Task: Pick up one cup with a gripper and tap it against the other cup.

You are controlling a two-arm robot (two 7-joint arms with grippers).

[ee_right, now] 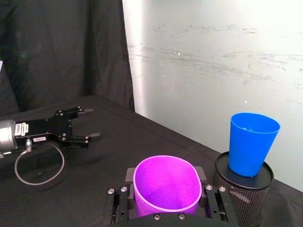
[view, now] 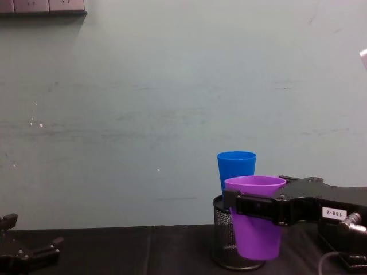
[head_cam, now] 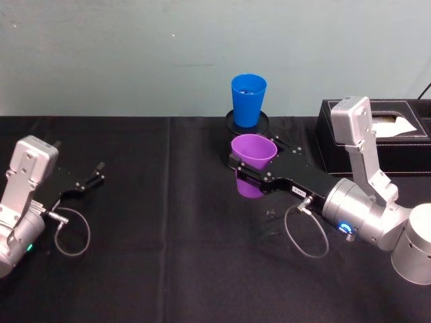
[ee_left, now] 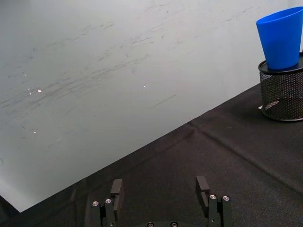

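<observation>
My right gripper (head_cam: 250, 163) is shut on the purple cup (head_cam: 253, 164), holding it upright above the black table. From the right wrist, the purple cup (ee_right: 166, 187) sits between the two fingers (ee_right: 129, 176). The blue cup (head_cam: 248, 98) stands upright on the upturned black mesh holder (head_cam: 246, 123) just beyond the purple cup, with a gap between them. The chest view shows the purple cup (view: 256, 216) lifted in front of the blue cup (view: 235, 167). Over the table's left side, my left gripper (head_cam: 100, 172) is parked and open; its fingers (ee_left: 116, 188) hold nothing.
A black tissue box (head_cam: 377, 134) stands at the back right, behind my right arm. The mesh holder (ee_left: 281, 93) sits near the pale wall. Black cloth (head_cam: 168, 222) covers the table between the two arms.
</observation>
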